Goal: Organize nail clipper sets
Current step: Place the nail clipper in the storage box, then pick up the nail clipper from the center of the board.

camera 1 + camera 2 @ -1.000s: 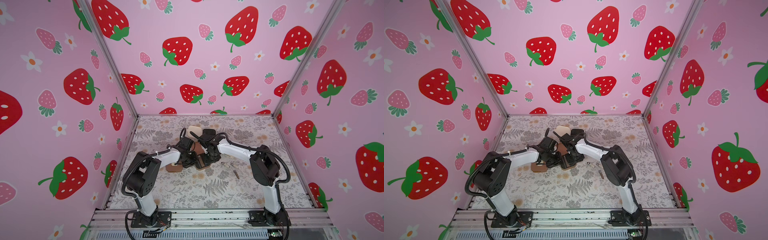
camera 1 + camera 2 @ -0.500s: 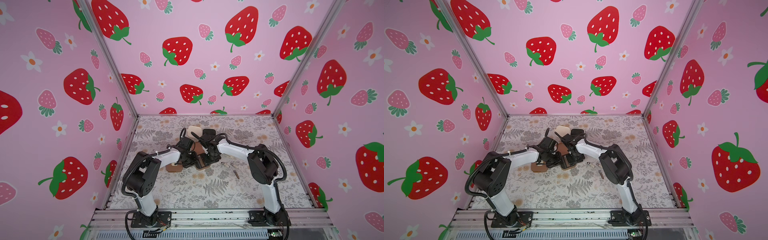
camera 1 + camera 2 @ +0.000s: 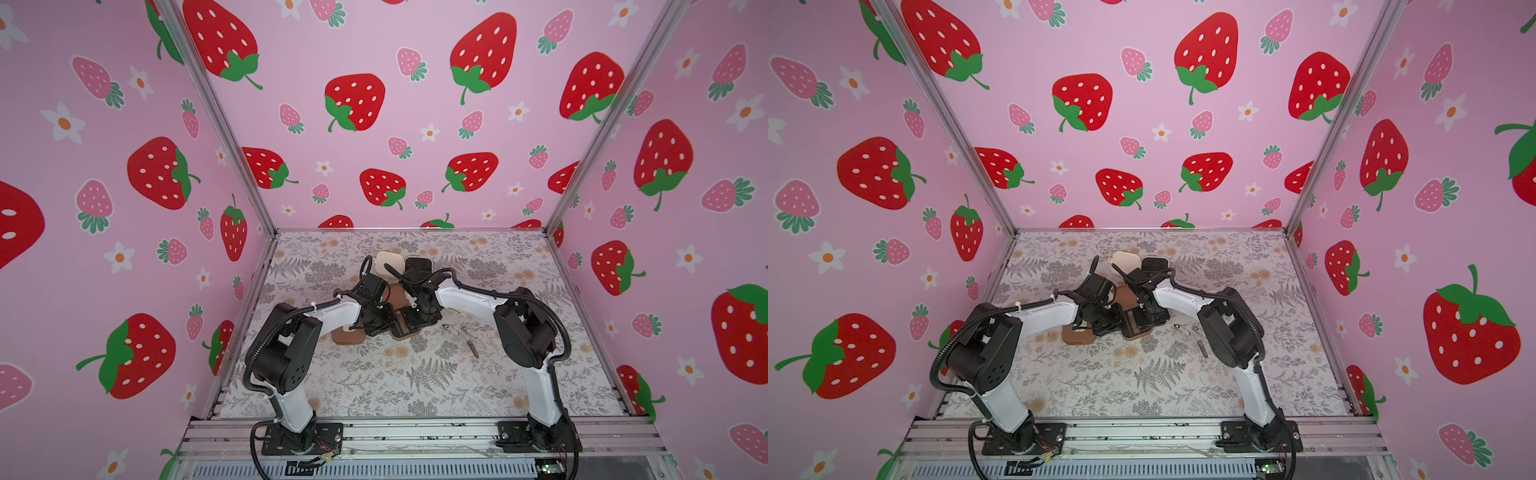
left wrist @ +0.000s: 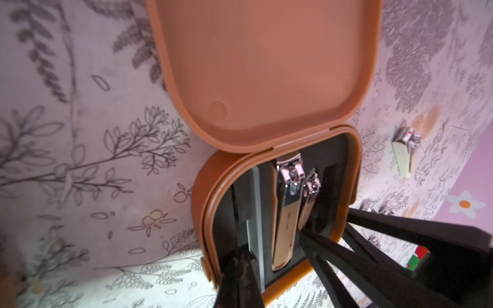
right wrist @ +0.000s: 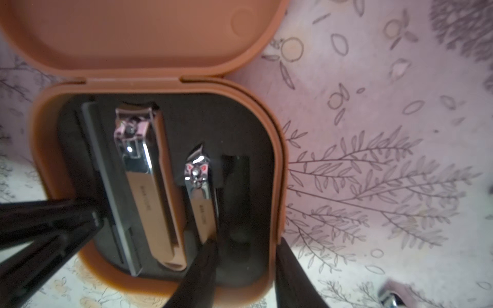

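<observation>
An open brown case lies mid-table, with its base toward the front and its lid laid back. Its black insert holds a grey file, a large clipper and a small clipper. My left gripper is shut, its tips down on the insert beside the file. My right gripper is open. One of its fingers is at the small clipper's end and the other is outside the case wall. A closed brown case lies under my left arm. The cream case lies open at the back.
Loose metal tools lie on the floral mat right of the open case, one of them a clipper. Pink strawberry walls close in the back and both sides. A metal rail runs along the front.
My right arm's elbow has shifted slightly left toward the case. The left arm and the cases have stayed where they were.
</observation>
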